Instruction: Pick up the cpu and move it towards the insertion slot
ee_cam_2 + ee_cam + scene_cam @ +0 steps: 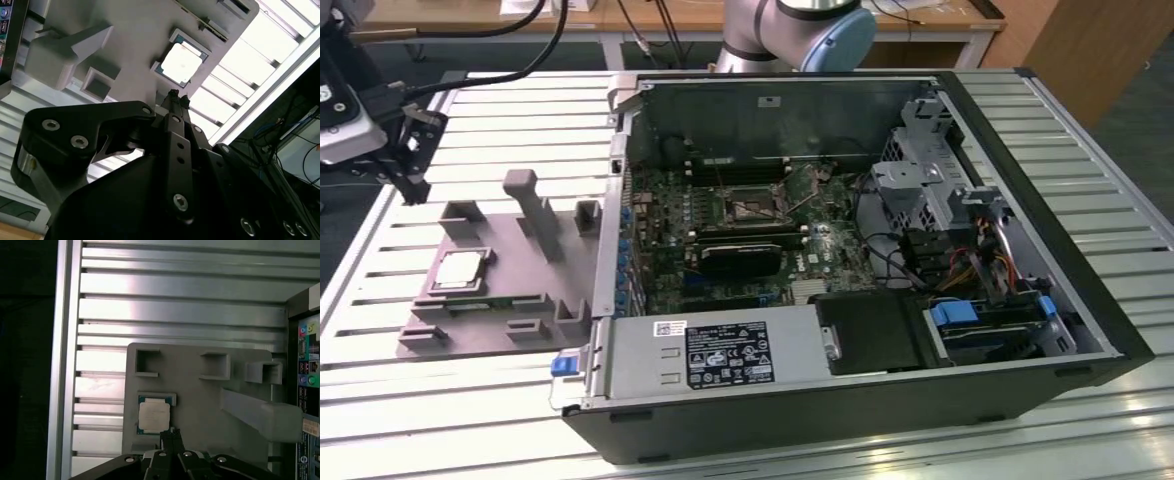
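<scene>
The cpu [460, 269] is a small silvery square lying flat in a recess of the grey fixture plate [480, 335], at the exterior view's left. Both wrist views show the cpu [182, 63] [153, 417] just beyond my fingertips. My gripper [411, 186] hangs above the table behind the fixture, clear of the chip. In both wrist views the gripper [176, 97] [171, 434] has its two thin fingers pressed together with nothing between them. The insertion slot [750, 206] is the open socket on the motherboard inside the computer case.
The open black computer case [1014, 250] lies on its side on the slatted aluminium table [480, 110]. Upright grey posts [534, 215] rise from the fixture beside the cpu. The case's metal wall [607, 230] stands between fixture and motherboard.
</scene>
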Controlling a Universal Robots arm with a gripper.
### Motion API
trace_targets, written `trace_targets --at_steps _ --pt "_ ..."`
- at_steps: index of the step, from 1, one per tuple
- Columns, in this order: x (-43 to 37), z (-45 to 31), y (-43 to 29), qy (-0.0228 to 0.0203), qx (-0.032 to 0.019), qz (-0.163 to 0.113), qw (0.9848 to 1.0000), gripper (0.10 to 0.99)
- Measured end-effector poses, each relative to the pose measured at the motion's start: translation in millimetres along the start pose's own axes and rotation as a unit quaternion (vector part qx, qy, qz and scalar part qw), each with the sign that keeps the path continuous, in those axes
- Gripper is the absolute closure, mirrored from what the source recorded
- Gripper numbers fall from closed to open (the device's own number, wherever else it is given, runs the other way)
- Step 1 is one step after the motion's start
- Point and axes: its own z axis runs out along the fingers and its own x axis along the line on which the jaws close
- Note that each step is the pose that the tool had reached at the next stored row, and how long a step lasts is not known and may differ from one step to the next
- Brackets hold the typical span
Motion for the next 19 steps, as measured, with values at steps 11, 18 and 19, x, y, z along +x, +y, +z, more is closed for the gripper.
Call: trace_targets --at_steps 11,18,19 --pt "2.8 20.0 -1.7 -0.0006 0.0000 0.000 1.0000 0.984" --pt "6.0 32.6 -2.7 -0.0013 0.0001 0.001 1.0000 0.984" --pt "6.7 34.4 -2.8 -0.0014 0.0001 0.001 1.0000 0.984"
